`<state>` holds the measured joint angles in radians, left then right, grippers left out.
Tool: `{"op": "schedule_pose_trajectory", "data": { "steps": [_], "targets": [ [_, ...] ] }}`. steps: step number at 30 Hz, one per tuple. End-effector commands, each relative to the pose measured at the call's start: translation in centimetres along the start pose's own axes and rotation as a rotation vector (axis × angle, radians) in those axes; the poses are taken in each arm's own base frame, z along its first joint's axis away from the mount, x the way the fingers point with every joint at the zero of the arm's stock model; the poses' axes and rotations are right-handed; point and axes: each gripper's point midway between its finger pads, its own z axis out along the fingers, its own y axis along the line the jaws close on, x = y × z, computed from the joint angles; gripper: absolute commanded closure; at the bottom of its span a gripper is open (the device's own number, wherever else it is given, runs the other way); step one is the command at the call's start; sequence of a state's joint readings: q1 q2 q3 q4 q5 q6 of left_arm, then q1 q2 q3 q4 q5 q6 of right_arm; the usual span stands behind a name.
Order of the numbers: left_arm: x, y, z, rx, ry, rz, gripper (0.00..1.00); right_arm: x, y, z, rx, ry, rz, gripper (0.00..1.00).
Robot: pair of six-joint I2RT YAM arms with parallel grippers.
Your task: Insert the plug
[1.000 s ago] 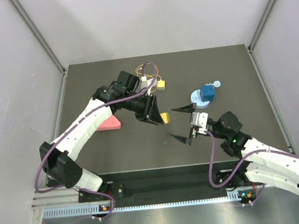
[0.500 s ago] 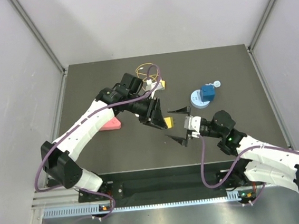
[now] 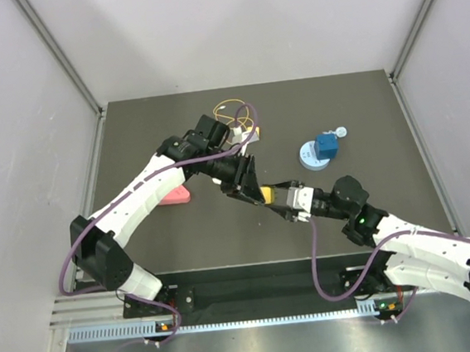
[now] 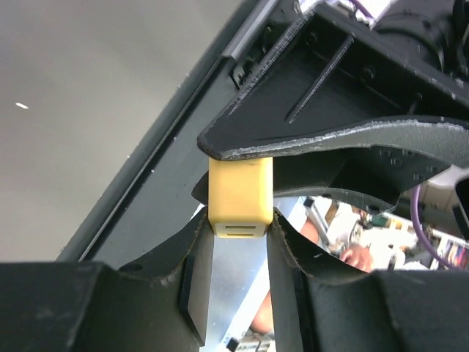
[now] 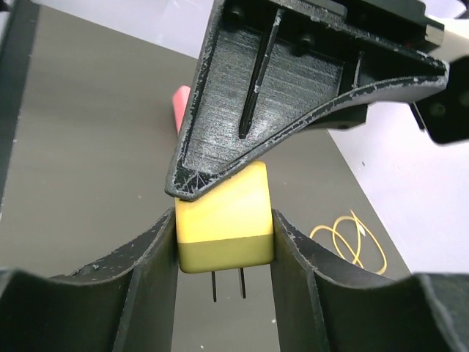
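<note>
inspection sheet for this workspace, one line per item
surface: dark table, no spills seen
job's things: pronged yellow plug, held by both grippers; looped wire lies on the far half, ungrasped
clutter: pink wedge; blue block on a round disc
grippers: left gripper and right gripper both shut on the yellow plug
cables: purple cable along the right arm, another along the left arm
surroundings: pale walls; people and clutter beyond the table's near edge

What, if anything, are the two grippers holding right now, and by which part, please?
Both hold the loose yellow plug: the left gripper pinches the sides of its slotted end, the right gripper the sides of its pronged end.
</note>
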<state>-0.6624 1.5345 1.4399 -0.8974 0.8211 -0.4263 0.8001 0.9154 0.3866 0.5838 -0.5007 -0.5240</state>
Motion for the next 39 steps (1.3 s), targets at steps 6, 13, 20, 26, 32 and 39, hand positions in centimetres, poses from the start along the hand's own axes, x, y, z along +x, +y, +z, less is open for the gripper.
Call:
{"op": "schedule_pose_trajectory", "data": {
  "steps": [6,13,20,26,32,39],
  "targets": [
    [-5.0,-1.7,-0.9,-0.022,-0.239,-0.003,0.57,-2.7,-2.7,1.4,0.17,-0.06,0.08,1.0],
    [-5.6,-1.6,-1.8,-0.052,-0.339,0.002,0.52,-2.8,-3.8,1.6,0.243,-0.068,0.146,1.0],
    [-5.1,-1.2,-2.7,-0.101,-0.368,0.021,0.5,-2.5,-4.6,1.8,0.294,-0.067,0.212,1.0],
    [-4.9,-0.7,-2.4,-0.105,-0.35,0.021,0.51,-2.6,-4.3,2.2,0.278,-0.08,0.23,1.0],
    [-4.8,0.3,-1.8,-0.129,-0.342,0.013,0.56,-2.5,-4.3,2.2,0.279,-0.078,0.23,1.0],
    [-4.9,0.3,-1.1,-0.092,-0.33,-0.001,0.77,-2.3,-4.0,2.5,0.265,-0.075,0.238,1.0]
  ]
}}
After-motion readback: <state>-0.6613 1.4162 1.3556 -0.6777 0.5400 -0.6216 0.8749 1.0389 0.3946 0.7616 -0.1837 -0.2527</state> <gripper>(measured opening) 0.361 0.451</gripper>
